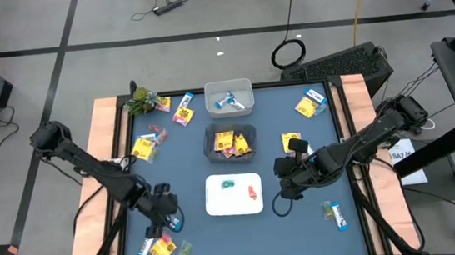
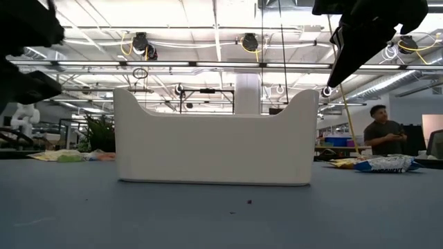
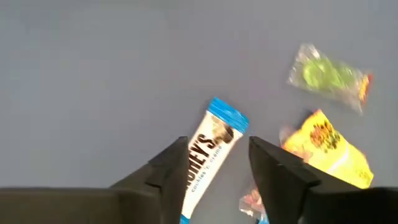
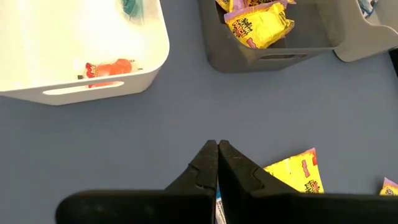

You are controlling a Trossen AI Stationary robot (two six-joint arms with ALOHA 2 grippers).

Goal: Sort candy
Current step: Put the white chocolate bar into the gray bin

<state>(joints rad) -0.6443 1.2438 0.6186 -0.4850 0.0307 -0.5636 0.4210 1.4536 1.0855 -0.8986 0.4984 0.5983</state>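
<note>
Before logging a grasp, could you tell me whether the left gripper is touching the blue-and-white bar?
Cannot tell: the left wrist view shows the left gripper open astride the blue-and-white bar.

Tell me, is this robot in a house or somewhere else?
Not a house, probably a big workshop or lab. Behind the white bin there are bare ceiling beams with hanging cables, and a person stands at a workbench far back.

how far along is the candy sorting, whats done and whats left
Partly done: the grey bin holds yellow packets, the pale bin blue bars, the white bin a red and a green piece. The left claw is open over a blue-and-white bar; the right claw is shut, holding nothing. Loose candy remains around the mat.
</note>
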